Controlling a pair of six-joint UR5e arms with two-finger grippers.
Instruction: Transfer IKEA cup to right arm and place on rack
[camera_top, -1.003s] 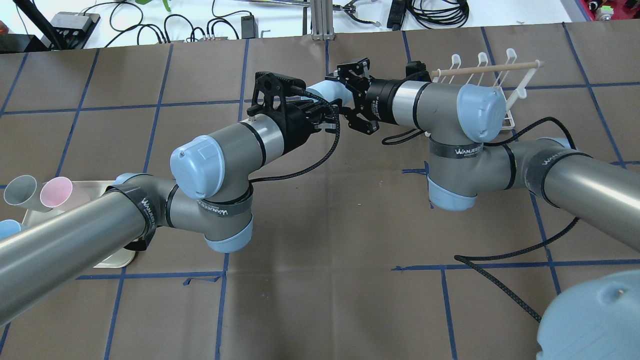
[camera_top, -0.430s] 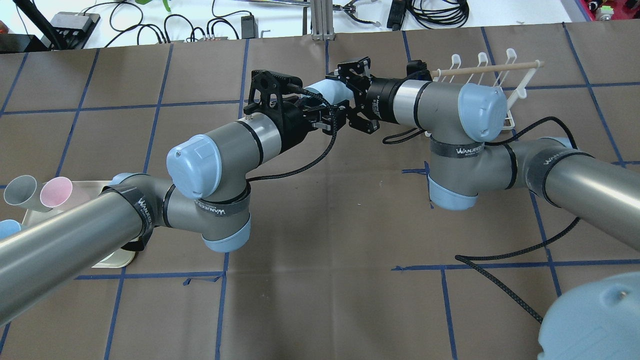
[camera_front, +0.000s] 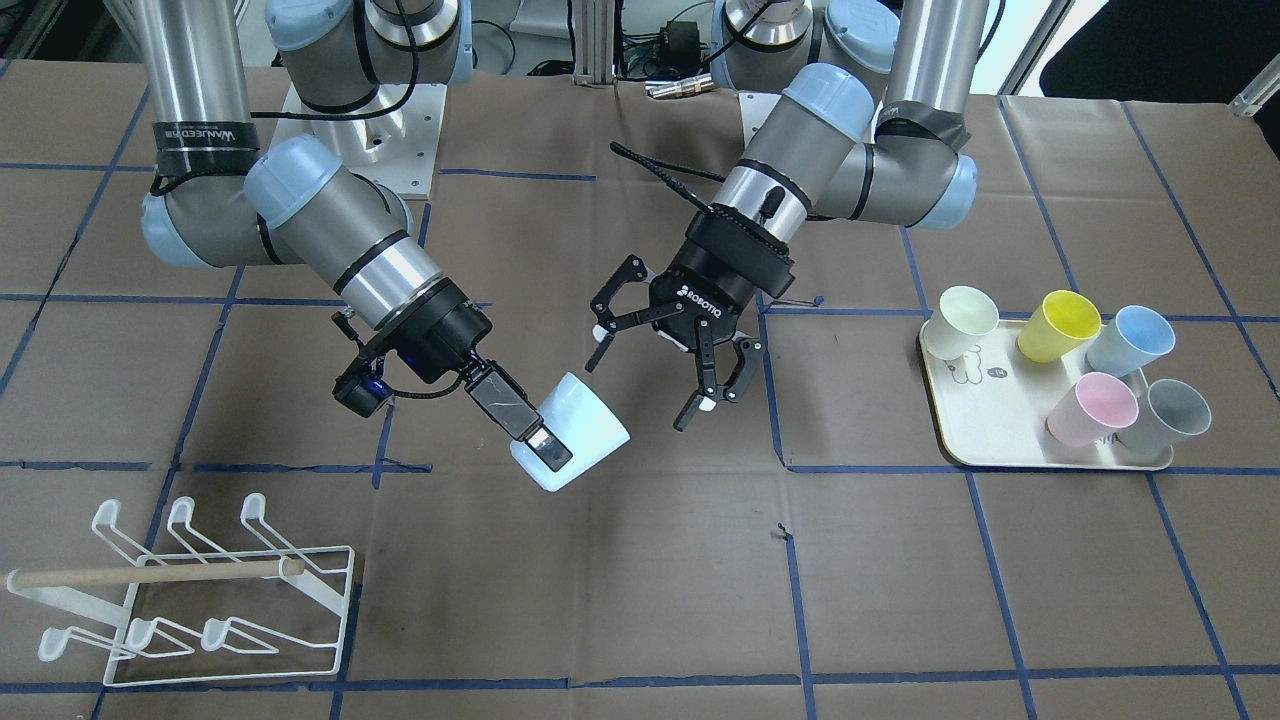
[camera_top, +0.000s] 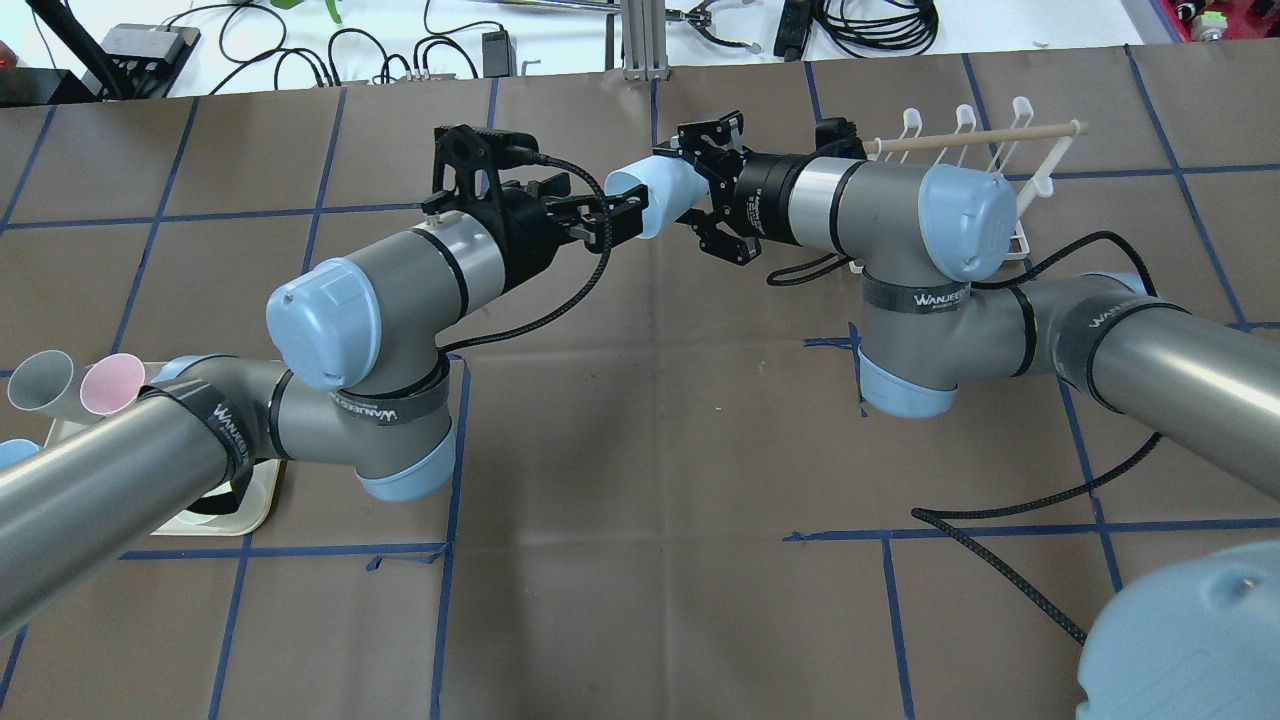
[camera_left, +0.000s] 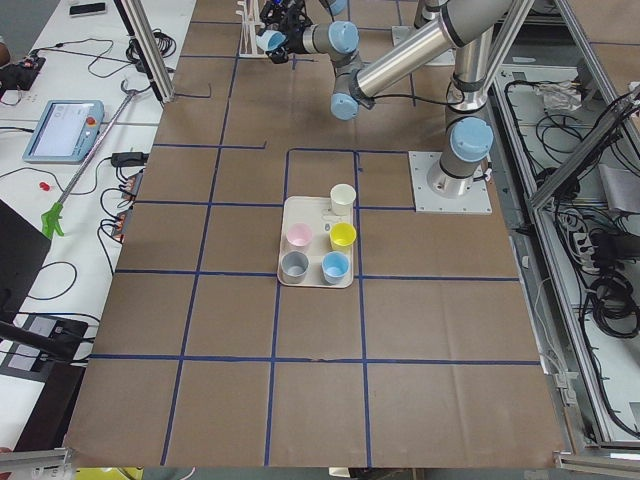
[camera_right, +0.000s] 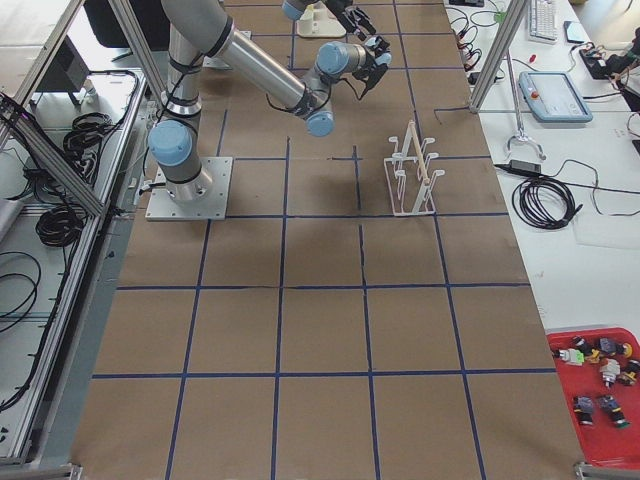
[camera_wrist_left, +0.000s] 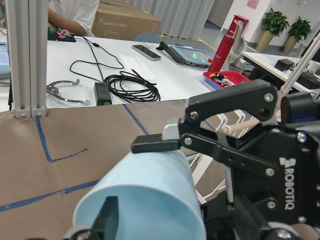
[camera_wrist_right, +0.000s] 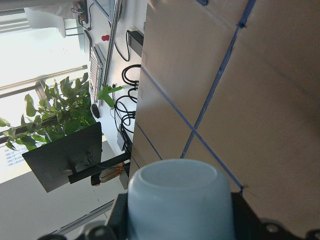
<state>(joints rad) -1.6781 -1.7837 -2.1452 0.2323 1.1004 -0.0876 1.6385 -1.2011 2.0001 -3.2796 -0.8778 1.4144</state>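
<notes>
We have the right gripper (camera_front: 548, 448) pinching the pale-blue IKEA cup (camera_front: 590, 425). In the front view one finger lies along the cup wall. The right wrist view shows the cup seated between both fingers.

The cup is tipped over and held off the tabletop (camera_front: 900, 600). It is near the rack (camera_front: 180, 573) but not on it, on the rack's tray side.

The left gripper (camera_front: 637, 395) is spread wide with nothing in it, just past the cup as seen from the rack. In the front view we see a gap between its fingertips and the cup. From overhead the tips sit right at the cup's end, and we can't tell from that view whether they touch.

The cream tray (camera_front: 985, 420) is well apart from the rack, beyond both grippers. On it are a cream cup (camera_front: 960, 320), yellow cup (camera_front: 1058, 325), blue cup (camera_front: 1130, 340), pink cup (camera_front: 1092, 408) and grey cup (camera_front: 1165, 415).
</notes>
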